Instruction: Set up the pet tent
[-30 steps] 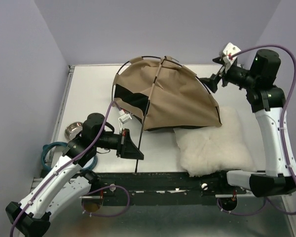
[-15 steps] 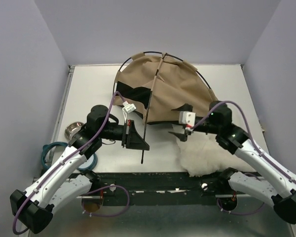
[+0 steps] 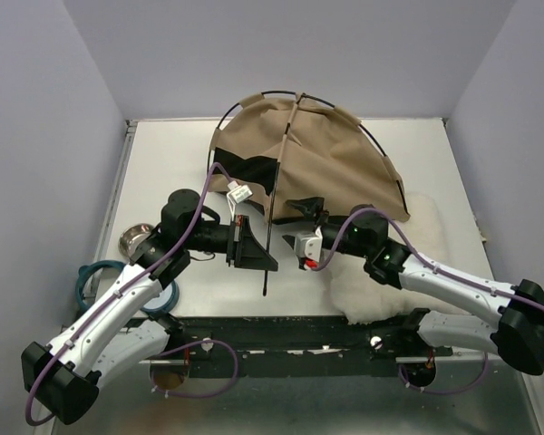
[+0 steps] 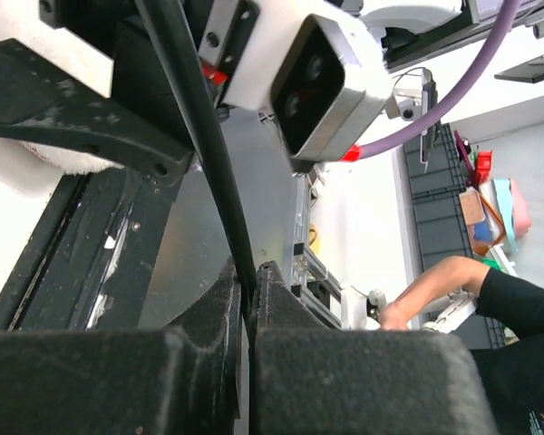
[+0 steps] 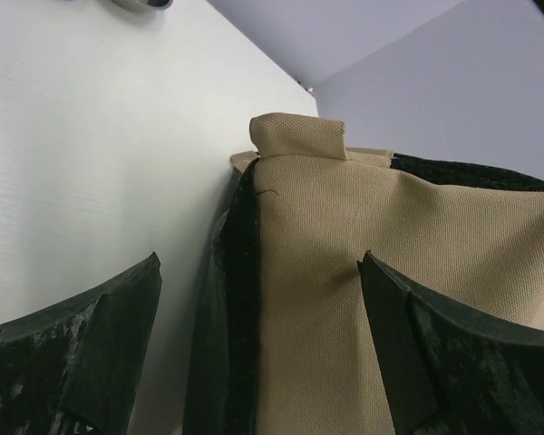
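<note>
The tan-brown pet tent (image 3: 331, 172) lies half-raised at the back middle of the table, with thin black poles arching over it. One straight black pole (image 3: 269, 237) runs from the tent top down toward the near edge. My left gripper (image 3: 258, 249) is shut on this pole (image 4: 219, 172), about a third of the way up from its free end. My right gripper (image 3: 306, 219) is open at the tent's near edge, its jaws either side of a tan fabric corner with black trim (image 5: 290, 272).
A white fluffy cushion (image 3: 394, 267) lies at the right front, under my right arm. A small metal bowl (image 3: 131, 241) and a teal ring (image 3: 89, 276) sit on the table near its left edge. Grey walls close in the back and sides.
My right arm has swung down from the back right, over the cushion, to the tent's near edge. My left gripper has shifted a little right with the pole.
</note>
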Controlling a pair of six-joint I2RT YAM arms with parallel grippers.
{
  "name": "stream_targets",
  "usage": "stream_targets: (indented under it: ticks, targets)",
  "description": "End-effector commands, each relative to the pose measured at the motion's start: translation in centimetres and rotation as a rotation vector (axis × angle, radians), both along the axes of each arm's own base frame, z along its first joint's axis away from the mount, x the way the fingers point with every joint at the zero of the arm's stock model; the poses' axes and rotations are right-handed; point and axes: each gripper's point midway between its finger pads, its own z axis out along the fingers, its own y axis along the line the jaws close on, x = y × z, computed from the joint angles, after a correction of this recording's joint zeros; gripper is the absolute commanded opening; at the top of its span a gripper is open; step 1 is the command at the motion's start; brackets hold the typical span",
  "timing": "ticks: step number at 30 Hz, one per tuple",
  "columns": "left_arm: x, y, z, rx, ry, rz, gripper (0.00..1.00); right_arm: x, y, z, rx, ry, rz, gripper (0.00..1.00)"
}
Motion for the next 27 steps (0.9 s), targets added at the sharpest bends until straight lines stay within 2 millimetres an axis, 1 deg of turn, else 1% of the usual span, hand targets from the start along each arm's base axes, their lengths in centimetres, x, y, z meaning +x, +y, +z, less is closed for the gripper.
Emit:
stream_targets:
  ticks: [1, 3, 4, 5, 6, 11, 15, 18, 20, 22, 24, 25, 27]
  targets:
    - [0.4, -0.2, 2.4, -0.059, -0.111, 0.005, 0.00, 0.8, 1.0, 1.0, 0.039, -0.135, -0.008, 0.96]
    - [0.4, -0.2, 2.3, -0.059, -0.109, 0.004, 0.00, 1.6, 1.4, 1.4, 0.061, -0.161, -0.036, 0.92]
    - [0.4, -0.2, 2.3, -0.058, -0.105, 0.004, 0.00, 2.0, 1.5, 1.7, 0.074, -0.171, -0.048, 0.88]
    - [0.4, -0.2, 2.2, -0.057, -0.102, 0.004, 0.00, 2.2, 1.7, 2.1, 0.089, -0.186, -0.060, 0.82]
    - [0.3, -0.2, 2.3, -0.060, -0.109, 0.001, 0.00, 2.5, 1.8, 2.3, 0.103, -0.195, -0.068, 0.71]
    - [0.5, -0.2, 2.3, -0.059, -0.117, 0.008, 0.00, 2.8, 1.9, 2.9, 0.130, -0.226, -0.077, 0.01]
    - [1.7, -0.2, 2.7, -0.064, -0.195, 0.065, 0.00, 1.6, 1.7, 2.8, 0.117, -0.220, -0.035, 0.01]
    - [4.1, -0.3, 2.8, -0.032, -0.274, 0.165, 0.00, 0.4, 1.2, 2.5, 0.109, -0.232, 0.004, 0.01]
    - [5.9, -0.4, 2.8, -0.017, -0.309, 0.224, 0.00, -0.3, 1.0, 1.8, 0.099, -0.227, 0.022, 0.01]
    - [7.7, -0.6, 3.3, -0.020, -0.360, 0.279, 0.00, -0.8, 0.8, 1.0, 0.084, -0.208, 0.036, 0.01]
    - [9.1, -0.9, 3.7, -0.022, -0.383, 0.315, 0.00, -1.6, 0.7, 0.2, 0.063, -0.184, 0.064, 0.01]
    - [9.8, -1.1, 4.2, -0.030, -0.398, 0.333, 0.00, -2.1, 0.7, -0.2, 0.054, -0.176, 0.082, 0.01]
    - [10.9, -1.4, 4.9, -0.043, -0.411, 0.354, 0.00, -2.8, 0.6, -0.3, 0.052, -0.165, 0.098, 0.01]
